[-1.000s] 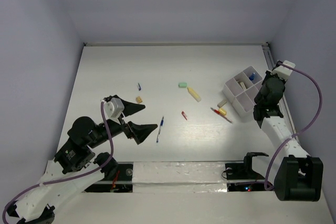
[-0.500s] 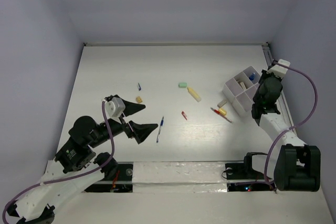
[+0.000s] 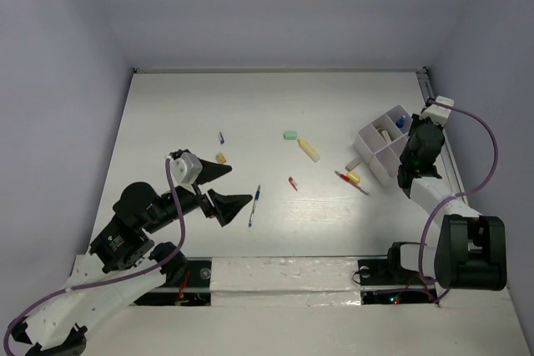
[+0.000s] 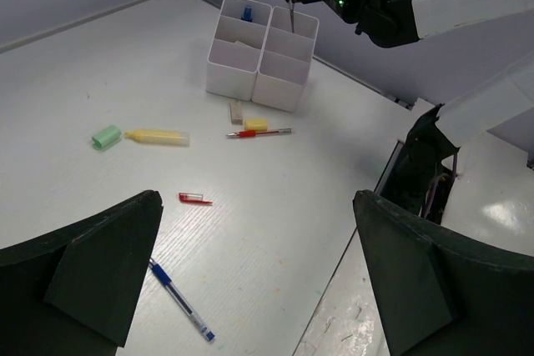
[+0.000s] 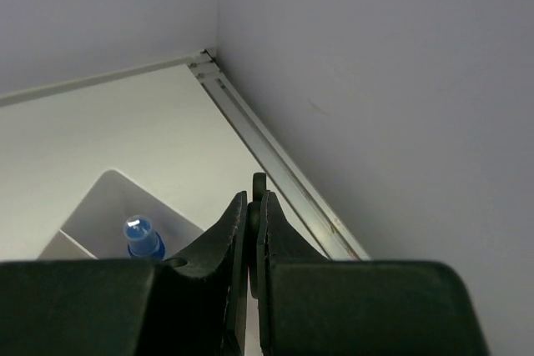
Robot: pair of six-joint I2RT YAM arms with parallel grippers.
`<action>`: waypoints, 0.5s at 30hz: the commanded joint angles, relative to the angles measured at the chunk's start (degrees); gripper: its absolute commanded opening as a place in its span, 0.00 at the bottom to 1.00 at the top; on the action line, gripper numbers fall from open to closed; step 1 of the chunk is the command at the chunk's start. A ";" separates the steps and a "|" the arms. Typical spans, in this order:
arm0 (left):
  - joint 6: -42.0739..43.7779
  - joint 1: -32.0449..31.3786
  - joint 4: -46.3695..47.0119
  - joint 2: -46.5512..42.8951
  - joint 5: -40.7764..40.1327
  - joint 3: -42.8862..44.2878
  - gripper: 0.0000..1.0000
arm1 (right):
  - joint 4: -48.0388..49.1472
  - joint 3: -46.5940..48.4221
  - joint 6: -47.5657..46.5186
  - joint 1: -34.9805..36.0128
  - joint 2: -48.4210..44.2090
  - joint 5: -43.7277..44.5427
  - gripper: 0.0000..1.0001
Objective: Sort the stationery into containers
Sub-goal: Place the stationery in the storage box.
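Right gripper (image 5: pixel 253 203): fingers pressed together on a thin dark piece (image 4: pixel 291 12) that points downward; what it is cannot be told. The gripper is poised above the far side of the white organiser tray (image 3: pixel 375 163), which sits at the table's right edge. A blue-capped item (image 5: pixel 142 236) stands in the tray's far corner compartment, and a tan item (image 3: pixel 384 132) lies in the one adjoining. On the table just left of the tray lie a tan bit (image 4: pixel 237 112), a small yellow piece (image 4: pixel 256 123) and the red pencil (image 4: pixel 260 132). Further left, the pale yellow marker (image 4: pixel 157 135) lies just beside the mint green eraser (image 4: pixel 106 136), with a small red bit (image 4: pixel 193 198) nearer the arms. Left gripper (image 3: pixel 239 185): spread wide, holding nothing, with the blue-white pen (image 3: pixel 254 204) on the table far below the fingers.
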 commanded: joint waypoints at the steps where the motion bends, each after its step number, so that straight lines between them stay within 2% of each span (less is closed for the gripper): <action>1: -0.04 0.15 2.86 0.44 -0.06 0.07 0.99 | 3.58 -1.25 1.73 -0.58 -2.11 0.90 0.07; 2: -0.04 0.15 2.86 0.44 0.03 0.07 0.99 | 3.22 -1.95 2.95 -0.58 -2.65 0.90 0.17; 4: -0.04 0.15 2.78 0.35 0.12 0.07 0.99 | 1.82 -2.48 4.10 -0.58 -3.44 0.81 0.26; 5: -0.04 0.15 2.86 0.35 0.03 0.07 0.99 | 1.20 -3.00 5.24 -0.58 -4.40 0.72 0.39; 8: -0.04 0.15 2.78 0.26 -0.23 0.07 0.99 | -0.12 -3.62 6.22 -0.58 -6.42 -0.15 0.57; 11: -0.13 0.15 2.78 0.26 -0.50 0.07 0.99 | -2.66 -2.75 7.53 -0.58 -8.36 -2.16 0.67; 15: -0.04 0.15 2.60 0.44 -1.55 0.24 0.99 | -9.33 1.11 10.25 -0.58 -12.05 -8.14 0.72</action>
